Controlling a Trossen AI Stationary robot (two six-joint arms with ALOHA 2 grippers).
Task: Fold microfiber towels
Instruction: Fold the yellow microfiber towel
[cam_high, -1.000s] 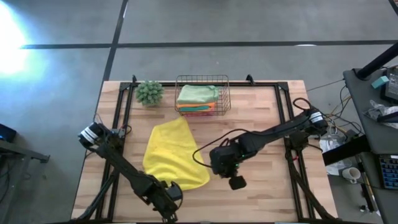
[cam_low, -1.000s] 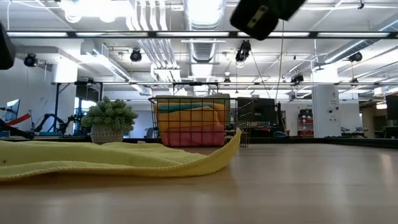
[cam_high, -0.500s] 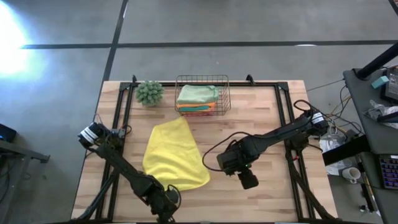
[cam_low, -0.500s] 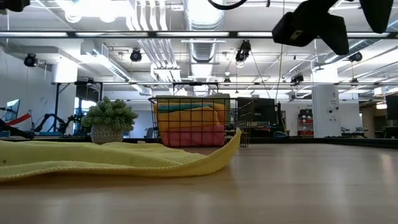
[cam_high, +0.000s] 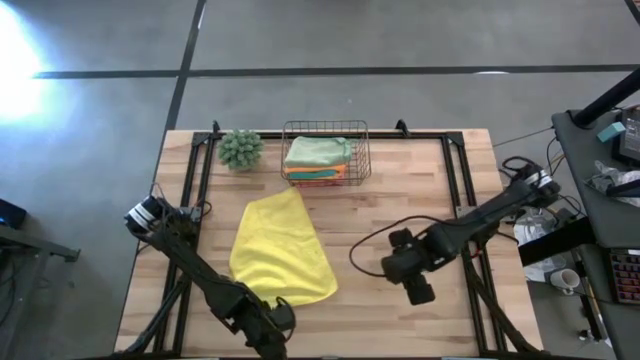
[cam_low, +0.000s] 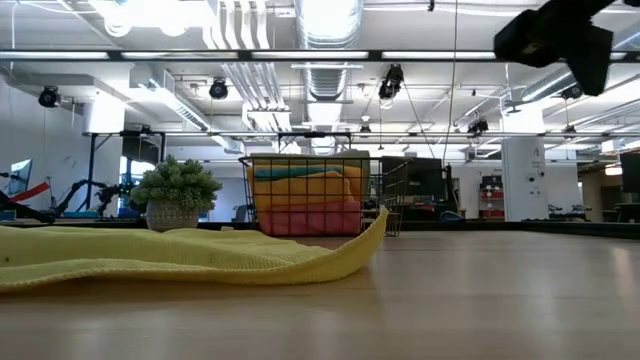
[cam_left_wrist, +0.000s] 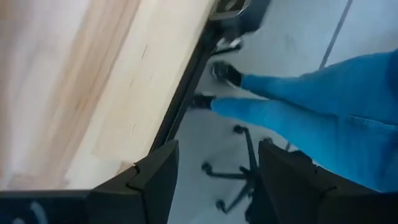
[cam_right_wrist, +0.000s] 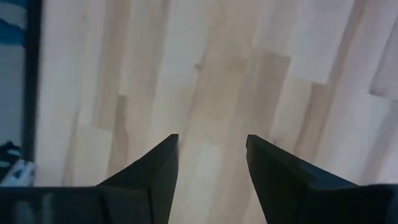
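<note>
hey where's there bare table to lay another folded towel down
Bare wood lies between the yellow towel and the right gripper, and right of the wire basket. It is crowded along the far edge, where the plant and basket stand. The left gripper sits at the near edge.

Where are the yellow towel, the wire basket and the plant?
yellow towel (cam_high: 280, 250), high view, middle of the cloth.
wire basket (cam_high: 362, 150), high view, right rim.
plant (cam_high: 241, 148), high view, centre of the foliage.

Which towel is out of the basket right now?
The yellow towel: it lies spread on the table, not folded, while the green towel and the others under it sit stacked in the wire basket.
</note>
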